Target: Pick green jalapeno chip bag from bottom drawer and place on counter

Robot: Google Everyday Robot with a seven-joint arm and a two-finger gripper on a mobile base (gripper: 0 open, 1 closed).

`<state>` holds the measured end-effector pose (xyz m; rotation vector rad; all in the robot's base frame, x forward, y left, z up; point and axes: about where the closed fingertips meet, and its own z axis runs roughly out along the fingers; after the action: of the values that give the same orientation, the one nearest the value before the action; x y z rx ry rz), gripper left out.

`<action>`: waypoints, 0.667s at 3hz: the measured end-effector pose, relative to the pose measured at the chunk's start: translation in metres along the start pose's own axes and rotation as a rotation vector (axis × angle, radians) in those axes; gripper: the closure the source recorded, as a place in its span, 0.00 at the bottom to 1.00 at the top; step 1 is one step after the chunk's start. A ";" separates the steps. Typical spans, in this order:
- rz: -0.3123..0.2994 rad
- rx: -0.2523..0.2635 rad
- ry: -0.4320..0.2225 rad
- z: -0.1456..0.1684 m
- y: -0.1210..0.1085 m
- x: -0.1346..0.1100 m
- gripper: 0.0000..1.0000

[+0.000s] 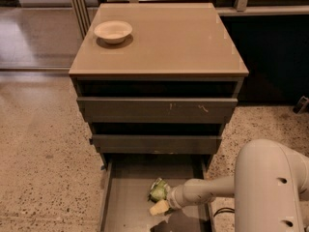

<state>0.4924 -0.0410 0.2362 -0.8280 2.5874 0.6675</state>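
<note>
the claw [161, 203] sits low inside the bottom drawer [126, 199], at the end of the pale arm [207, 191] that reaches in from its right; whether it is clenched or released cannot be told from here. right against the claw, on its upper left, lies the green jalapeno chip bag [158, 190], crumpled on the drawer floor. it looks like a light, soft foil pouch, probably slick and easily crushed, so a gentle pinch across the bunched middle or a folded edge seems a safer hold than its smooth faces. above the claw stand the two upper drawers [157, 109], and higher up is the counter [183, 42], with a white bowl [113, 31] far up and to the left.
</note>
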 end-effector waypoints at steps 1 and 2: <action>0.007 -0.003 -0.002 0.014 -0.003 0.003 0.00; 0.059 -0.016 0.020 0.054 -0.019 0.018 0.00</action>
<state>0.4998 -0.0339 0.1772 -0.7703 2.6369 0.7003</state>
